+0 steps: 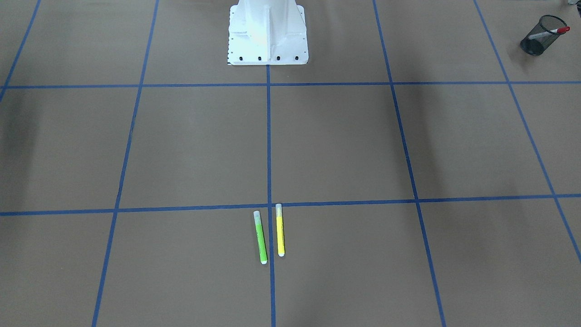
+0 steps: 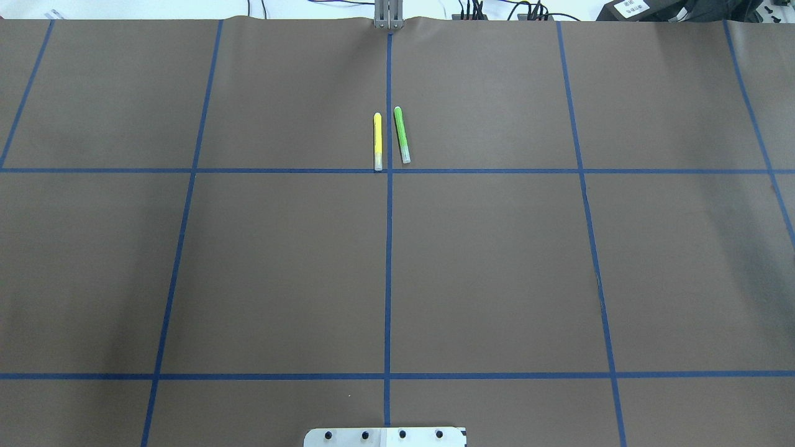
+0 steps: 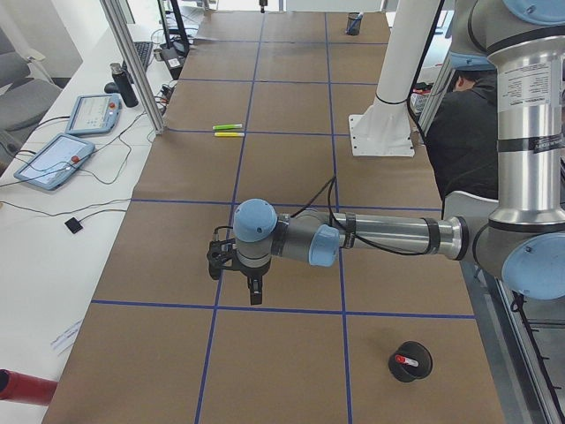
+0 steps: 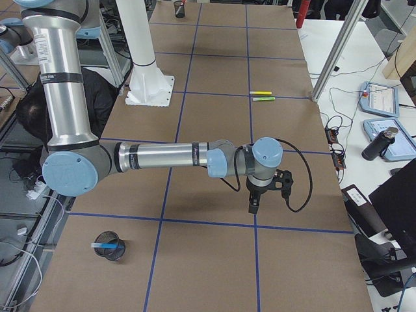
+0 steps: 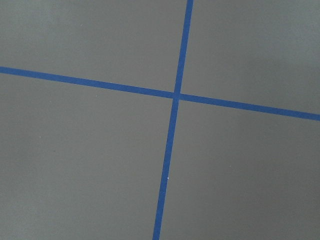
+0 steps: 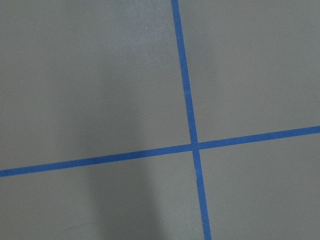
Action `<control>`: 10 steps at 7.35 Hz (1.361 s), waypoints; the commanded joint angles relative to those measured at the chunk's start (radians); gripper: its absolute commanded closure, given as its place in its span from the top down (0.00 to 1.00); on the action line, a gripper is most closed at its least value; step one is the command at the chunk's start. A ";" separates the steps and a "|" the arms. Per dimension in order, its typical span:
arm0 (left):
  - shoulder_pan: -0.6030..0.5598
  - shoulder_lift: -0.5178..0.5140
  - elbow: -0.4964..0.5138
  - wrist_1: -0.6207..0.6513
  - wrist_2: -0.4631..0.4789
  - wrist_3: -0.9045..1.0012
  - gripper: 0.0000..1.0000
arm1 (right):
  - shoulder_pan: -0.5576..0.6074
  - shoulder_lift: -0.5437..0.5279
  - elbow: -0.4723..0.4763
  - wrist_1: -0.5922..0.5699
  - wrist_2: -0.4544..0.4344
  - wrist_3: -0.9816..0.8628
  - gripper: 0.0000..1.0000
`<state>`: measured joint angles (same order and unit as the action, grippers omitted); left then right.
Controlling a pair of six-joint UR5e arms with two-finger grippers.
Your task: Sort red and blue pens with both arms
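Apparently finished: red pen (image 1: 551, 32) inside one mesh cup (image 1: 534, 43), blue pen (image 4: 103, 245) inside the other cup (image 4: 117, 253); green marker (image 1: 261, 238) and yellow marker (image 1: 280, 229) rightly ignored on the surface (image 1: 340, 145). Cannot tell jaws clenched from released on left arm (image 3: 388, 234), right arm (image 4: 162, 156).

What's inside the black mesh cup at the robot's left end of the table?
A white marker with a red cap leans in the black mesh cup, cap above the rim. The dark mesh hides its lower end and the cup's bottom.
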<state>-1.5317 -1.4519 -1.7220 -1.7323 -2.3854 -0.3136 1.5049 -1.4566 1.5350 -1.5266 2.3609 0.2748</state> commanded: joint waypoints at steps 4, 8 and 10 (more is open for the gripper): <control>0.001 -0.007 0.022 -0.003 0.046 -0.021 1.00 | 0.000 -0.001 0.002 -0.001 0.000 0.007 1.00; 0.001 -0.001 0.013 0.000 0.101 0.001 1.00 | 0.000 -0.002 0.007 -0.001 0.001 0.007 1.00; 0.002 0.005 0.013 0.000 0.101 0.001 1.00 | 0.000 -0.004 0.007 -0.001 0.008 0.007 1.00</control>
<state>-1.5304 -1.4500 -1.7087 -1.7319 -2.2855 -0.3135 1.5048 -1.4597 1.5410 -1.5278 2.3663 0.2821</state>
